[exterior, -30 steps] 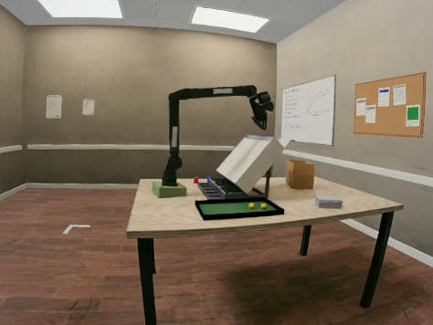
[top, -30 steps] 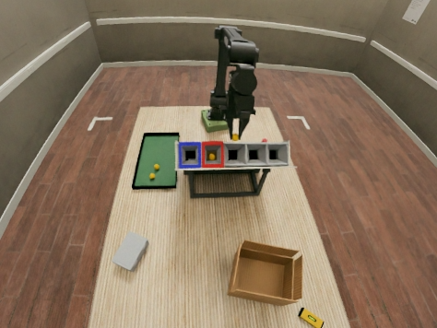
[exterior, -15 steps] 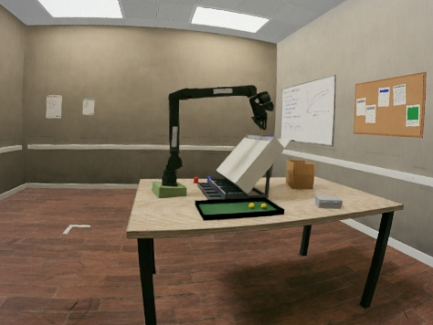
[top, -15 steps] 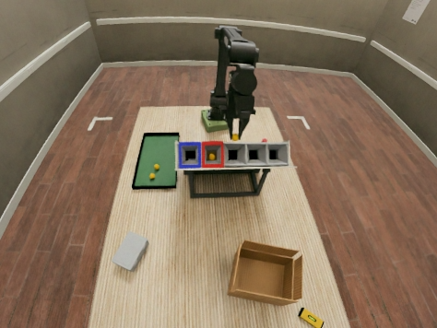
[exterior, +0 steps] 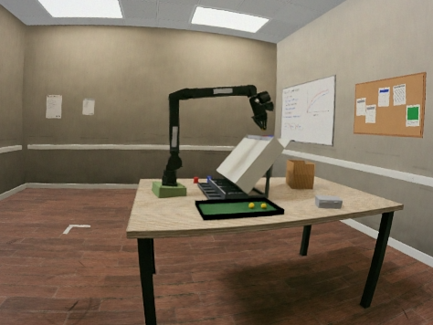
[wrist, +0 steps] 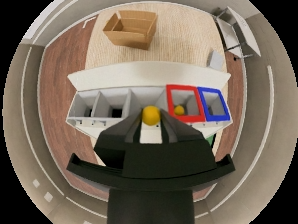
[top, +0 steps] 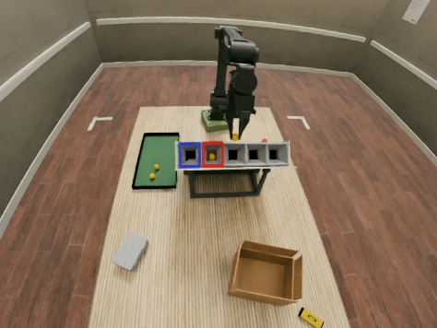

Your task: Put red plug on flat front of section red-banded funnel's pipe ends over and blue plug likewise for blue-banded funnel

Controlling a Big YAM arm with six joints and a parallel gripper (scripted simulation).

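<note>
My gripper (top: 235, 134) is shut on a yellow marble (top: 235, 136) and holds it just above the back edge of the funnel row, behind the third funnel (top: 232, 155) from the left. The marble also shows between my fingers in the wrist view (wrist: 150, 115). The blue-banded funnel (top: 189, 155) is leftmost and looks empty. The red-banded funnel (top: 212, 155) beside it has a yellow marble (top: 211, 157) sitting in it. The red plug (top: 264, 139) peeks out behind the row on the right; it also shows in the exterior view (exterior: 195, 180), with the blue plug (exterior: 208, 178) near it.
A green tray (top: 156, 161) left of the funnels holds two yellow marbles (top: 154, 170). A white sloping cover (exterior: 248, 162) hides the pipes above the dark sections (exterior: 219, 188). A cardboard box (top: 267, 273), a grey block (top: 131, 251) and a yellow tool (top: 310, 317) lie nearer the front.
</note>
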